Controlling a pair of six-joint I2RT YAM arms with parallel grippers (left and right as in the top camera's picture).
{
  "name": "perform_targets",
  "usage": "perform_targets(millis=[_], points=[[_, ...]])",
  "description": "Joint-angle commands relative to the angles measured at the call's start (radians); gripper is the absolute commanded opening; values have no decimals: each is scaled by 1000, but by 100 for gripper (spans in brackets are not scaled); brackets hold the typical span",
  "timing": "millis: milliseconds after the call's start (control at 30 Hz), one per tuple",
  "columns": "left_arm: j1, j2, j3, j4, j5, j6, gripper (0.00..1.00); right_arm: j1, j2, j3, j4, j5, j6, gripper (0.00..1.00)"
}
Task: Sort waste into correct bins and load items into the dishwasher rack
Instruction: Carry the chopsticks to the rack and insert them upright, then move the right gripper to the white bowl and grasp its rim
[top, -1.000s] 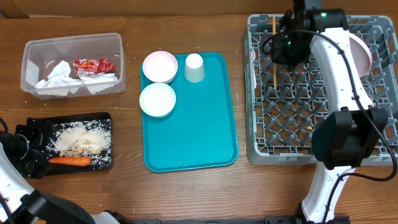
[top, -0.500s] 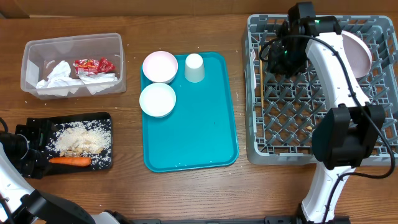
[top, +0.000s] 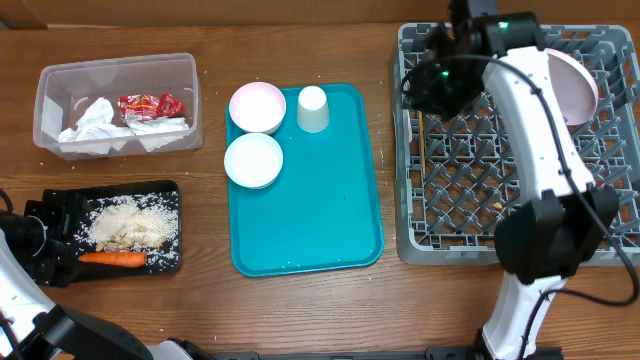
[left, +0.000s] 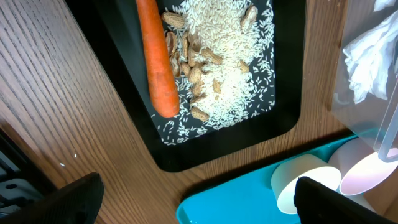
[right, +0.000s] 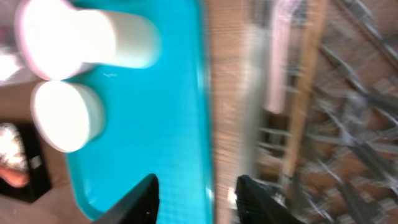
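Observation:
The wooden stick (top: 422, 145) lies in the left side of the grey dishwasher rack (top: 600, 215); it also shows blurred in the right wrist view (right: 305, 93). The pale pink plate (top: 582, 85) stands in the rack's far right. My right gripper (top: 440, 85) (right: 202, 205) is open and empty above the rack's left edge. Two white bowls (top: 257, 107) (top: 253, 160) and the cup (top: 313, 108) sit on the teal tray (top: 320, 220). My left gripper (top: 50, 240) (left: 196, 205) is open and empty beside the black tray (left: 124, 93), which holds the carrot (left: 155, 56) and food scraps (left: 230, 68).
The clear tub (top: 115, 100) at the far left holds white napkins (top: 95, 125) and the red wrapper (top: 150, 105). The teal tray lies between the bins and the rack. Bare wood shows along the front edge.
The right gripper let go of the wooden stick, which now lies in the rack's left side. The gripper has moved left and back. The left arm has not moved.

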Motion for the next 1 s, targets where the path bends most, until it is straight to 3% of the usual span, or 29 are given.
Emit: perform_targets(millis=[0,167,533,767,967], points=[[4,5,-2,0,4,-13,100,100,-79,42,44,-22,58,53],[4,5,-2,0,4,-13,100,258,-24,13,146,88,230,52],[4,5,-2,0,4,-13,100,515,248,-29,288,200,432,48],[4,5,-2,0,4,-13,100,550,332,-29,293,215,445,48],[4,5,-2,0,4,-13,100,544,337,-28,202,287,455,43]])
